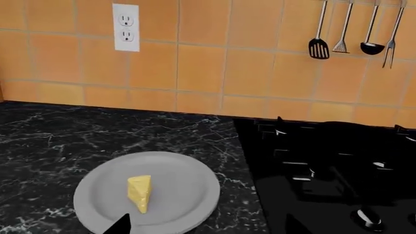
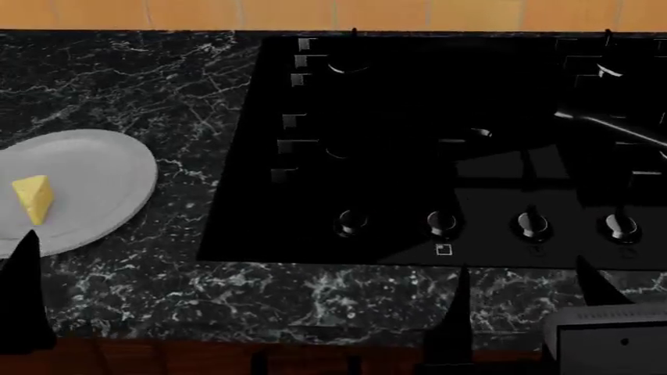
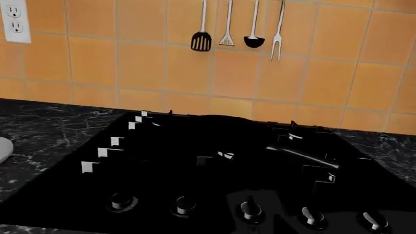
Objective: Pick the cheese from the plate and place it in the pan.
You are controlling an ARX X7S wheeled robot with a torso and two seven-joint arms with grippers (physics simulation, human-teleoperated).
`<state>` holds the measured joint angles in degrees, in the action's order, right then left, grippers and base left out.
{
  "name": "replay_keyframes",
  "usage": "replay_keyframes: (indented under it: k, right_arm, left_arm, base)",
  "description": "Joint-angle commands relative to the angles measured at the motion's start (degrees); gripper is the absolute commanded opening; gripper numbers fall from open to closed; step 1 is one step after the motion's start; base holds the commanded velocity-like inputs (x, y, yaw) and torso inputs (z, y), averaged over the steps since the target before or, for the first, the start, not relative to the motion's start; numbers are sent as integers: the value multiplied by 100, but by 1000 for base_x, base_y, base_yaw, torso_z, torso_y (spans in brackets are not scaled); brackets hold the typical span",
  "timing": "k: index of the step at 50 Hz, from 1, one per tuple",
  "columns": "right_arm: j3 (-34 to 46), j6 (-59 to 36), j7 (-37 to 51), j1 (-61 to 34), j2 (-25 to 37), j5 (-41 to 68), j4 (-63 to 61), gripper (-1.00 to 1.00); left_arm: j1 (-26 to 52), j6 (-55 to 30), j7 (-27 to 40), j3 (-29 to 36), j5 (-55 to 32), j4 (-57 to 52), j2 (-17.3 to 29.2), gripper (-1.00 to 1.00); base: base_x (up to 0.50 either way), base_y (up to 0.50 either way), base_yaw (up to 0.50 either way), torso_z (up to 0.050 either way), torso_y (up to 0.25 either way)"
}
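Observation:
The pale-yellow cheese (image 1: pixel 140 193) (image 2: pixel 33 199) stands upright near the middle of the round light-grey plate (image 1: pixel 188 195) (image 2: pixel 99 168) on the black marble counter. My left gripper (image 1: pixel 208 226) is open and empty. It hovers just short of the plate, with one fingertip (image 1: pixel 122 223) over the plate's near rim. In the head view only one of its fingers (image 2: pixel 21 293) shows, at the left edge. The pan is almost lost against the stove; its glossy handle (image 2: pixel 610 126) (image 3: pixel 303 157) shows over the right burners. My right gripper (image 2: pixel 526 301) is open and empty over the counter's front edge.
The black stove (image 2: pixel 417 180) fills the middle and right of the counter, with grates and a row of knobs (image 2: pixel 443 225) along its front. Utensils (image 1: pixel 354 36) and an outlet (image 1: pixel 125 27) are on the orange tiled wall. Marble counter (image 2: pixel 198 117) lies between plate and stove.

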<state>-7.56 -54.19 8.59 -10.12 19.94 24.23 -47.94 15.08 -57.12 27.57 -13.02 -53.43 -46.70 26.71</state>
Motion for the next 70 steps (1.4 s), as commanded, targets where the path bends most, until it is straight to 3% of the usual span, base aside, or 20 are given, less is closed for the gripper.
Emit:
replay_keyframes:
  k: [1, 11, 28, 33, 39, 46, 54, 70]
  right_arm:
    - [35, 33, 29, 36, 19, 6, -5, 100]
    - [-173, -139, 31, -63, -12, 276, -245, 100]
    - [-210, -318, 163, -149, 123, 327, -432, 100]
    - [-187, -191, 147, -99, 119, 296, -353, 100]
    - [-133, -167, 151, -134, 134, 294, -304, 100]
    - [-137, 21, 125, -76, 102, 271, -195, 100]
    - [-136, 246, 102, 148, 47, 245, -149, 100]
    - [-243, 262, 115, 301, 37, 377, -222, 100]
  left_arm:
    - [-15, 30, 11, 11, -14, 13, 28, 100]
    - [65, -46, 95, -65, -128, -12, 125, 100]
    - [464, -192, 257, 14, -219, 239, 168, 100]
    - [490, -199, 304, 68, -240, 357, 78, 100]
    - [1035, -612, 725, 519, -104, 609, -18, 100]
    - [1916, -1034, 1107, 738, -47, 1930, -423, 100]
    - [2012, -1450, 1424, 612, -292, 2416, -643, 100]
    - [2071, -1534, 1834, 670, -219, 2253, -671, 100]
  base:
    - [0, 500, 0, 0, 0]
    - [0, 100, 0, 0, 0]
    - [420, 0, 0, 0, 0]
    - [0, 0, 0, 0, 0]
    - [0, 0, 0, 0, 0]
    - [0, 0, 0, 0, 0]
    - [0, 0, 0, 0, 0]
    - [0, 0, 0, 0, 0]
